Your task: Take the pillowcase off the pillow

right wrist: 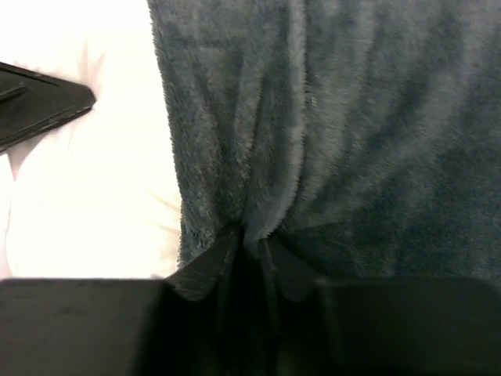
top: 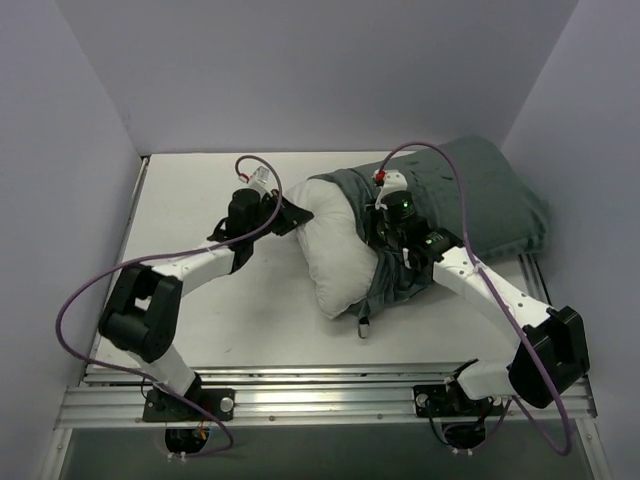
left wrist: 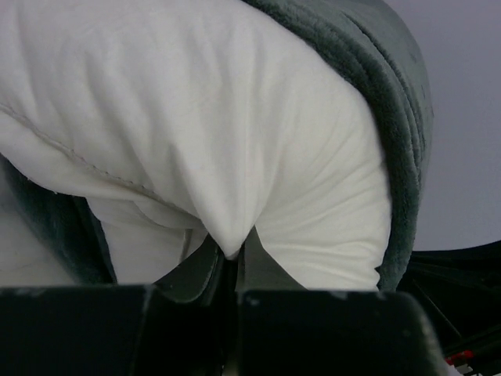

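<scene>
From my remote station: the white pillow (top: 335, 255) lies near the middle of the table (top: 190, 200). Its bare end bulges toward 7 o'clock in the top view, and the rest is sheathed in the grey-green pillowcase (top: 480, 205), which runs off toward 2 o'clock and almost reaches the right wall. Only the plain velvety side of the cover shows. Its open edge is bunched in a band across the pillow's middle.

The left tool (top: 290, 215) meets the pillow's exposed end from 10 o'clock. Through the left wrist camera I see this tool (left wrist: 232, 254) closed together on a pinched fold of the pillow (left wrist: 196, 117), the white fabric drawn into creases that run up from the tips. A rim of the pillowcase (left wrist: 399, 117) curves down the 3 o'clock side of that view.

The right tool (top: 383, 240) sits on top of the bunched band. Its own camera shows the tool (right wrist: 246, 243) clamped on a gathered pleat of the pillowcase (right wrist: 352, 117), the pile puckering toward the tips. Bare pillow (right wrist: 94, 180) fills the 9 o'clock side of that frame.

The 2 tools grip just beside each other, one on each fabric.
</scene>
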